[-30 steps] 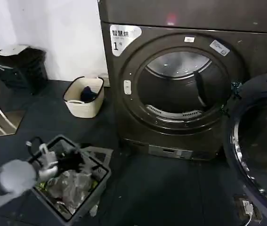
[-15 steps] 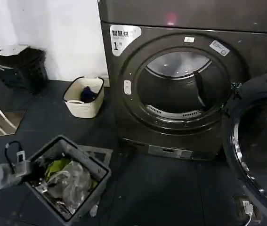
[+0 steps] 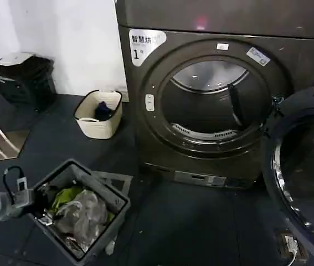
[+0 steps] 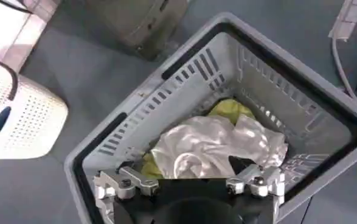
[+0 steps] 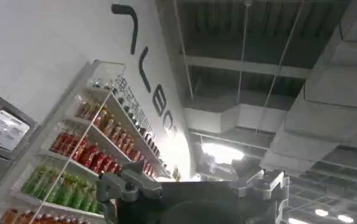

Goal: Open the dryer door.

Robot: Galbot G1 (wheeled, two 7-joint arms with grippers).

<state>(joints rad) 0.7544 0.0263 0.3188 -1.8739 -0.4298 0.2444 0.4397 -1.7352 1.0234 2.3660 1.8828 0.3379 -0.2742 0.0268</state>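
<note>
The dryer (image 3: 298, 58), dark grey-brown with a white "1" sticker (image 3: 144, 44), stands at the back. Its drum mouth (image 3: 215, 105) is uncovered. The dryer door (image 3: 306, 172), a chrome ring around dark glass, is swung wide to the right and fills the view's right edge. My left gripper (image 3: 19, 195) hovers at the lower left beside a grey laundry basket (image 3: 121, 202); in the left wrist view the left gripper (image 4: 189, 176) is open over the basket's clothes, holding nothing. My right gripper (image 5: 196, 182) points up at a ceiling, open and empty.
A cream basket (image 3: 98, 124) with a dark garment sits left of the dryer by the white wall. A black crate (image 3: 21, 80) stands at the far left. The grey basket (image 4: 135, 128) holds white and yellow cloth (image 4: 214, 143). Dark floor lies open before the dryer.
My left arm has drawn back from above the grey basket to the lower left edge, and now barely moves. The dryer door has stayed swung open.
</note>
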